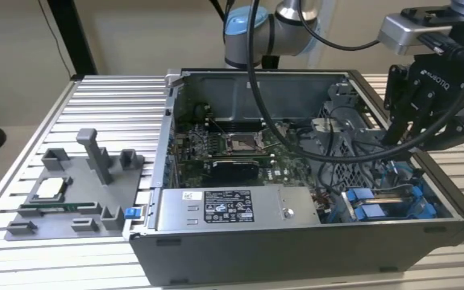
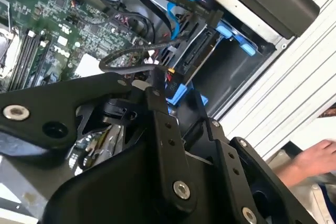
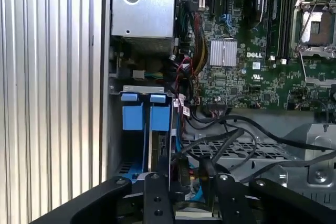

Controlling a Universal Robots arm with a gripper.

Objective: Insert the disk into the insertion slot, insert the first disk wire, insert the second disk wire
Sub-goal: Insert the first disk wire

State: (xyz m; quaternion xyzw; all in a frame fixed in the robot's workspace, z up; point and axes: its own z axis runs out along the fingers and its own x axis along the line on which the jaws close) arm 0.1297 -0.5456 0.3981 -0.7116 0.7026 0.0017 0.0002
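The disk [image 3: 157, 148] stands on edge in its blue carrier [image 3: 160, 116] inside the insertion slot of the grey drive cage [image 3: 140, 88]. A second blue carrier [image 3: 132, 115] sits beside it. In the exterior view the blue carriers [image 1: 377, 205] show in the case's near right corner. A black wire connector [image 2: 195, 51] with a blue wire [image 2: 176, 14] sits at the disk's end; whether it is fully seated I cannot tell. My gripper [image 1: 401, 142] hangs above the cage, open [image 3: 188, 187], with loose black wires [image 3: 231, 129] showing through its gap [image 2: 181, 108].
The grey power-supply box [image 1: 232, 208] lies along the case front, the motherboard [image 1: 232, 145] behind it. A grey fixture [image 1: 79, 187] with parts stands on the ribbed table at the exterior view's left. A person's hand [image 2: 310, 161] rests beyond the case edge.
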